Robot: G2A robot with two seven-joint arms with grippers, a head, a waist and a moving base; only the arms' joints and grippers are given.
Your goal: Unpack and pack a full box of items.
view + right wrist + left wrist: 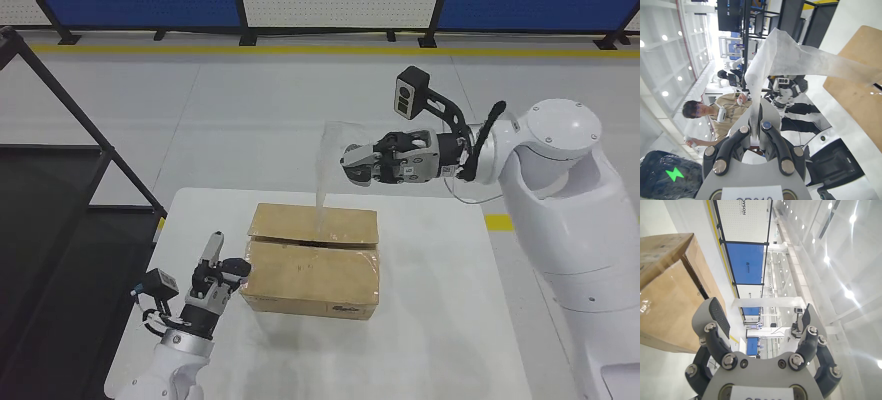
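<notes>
A brown cardboard box (312,266) stands in the middle of the white table (440,330), its two top flaps almost closed (672,281) (857,75). A thin white packing sheet (332,170) hangs from my right gripper (350,166) down into the slit between the flaps. The right gripper (755,115) is raised above the box's far edge and is shut on the sheet's (772,56) upper end. My left gripper (218,262) is in the air beside the box's left end, open, fingers (719,315) pointing upward with nothing between them. The box's contents are hidden.
A black frame rack (60,200) stands left of the table. Bare table surface lies right of and in front of the box. Blue panel barriers (330,12) line the far floor.
</notes>
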